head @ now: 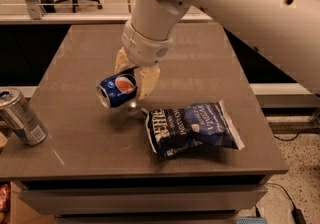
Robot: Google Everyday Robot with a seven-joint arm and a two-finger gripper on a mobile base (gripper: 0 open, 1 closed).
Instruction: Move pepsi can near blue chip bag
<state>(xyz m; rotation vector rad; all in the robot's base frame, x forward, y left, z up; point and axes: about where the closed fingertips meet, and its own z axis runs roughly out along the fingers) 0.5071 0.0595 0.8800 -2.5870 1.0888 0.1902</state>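
table (210,68) | on it: blue chip bag (192,128) front-right, silver can (21,118) left edge | pincer (134,77) above middle

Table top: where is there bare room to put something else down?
Bare room: the far half of the table behind the arm, and the front-left stretch between the silver can at the left edge and the blue chip bag. Crowded: mid-table, where the pincer holds the pepsi can tilted by the bag's upper-left corner.
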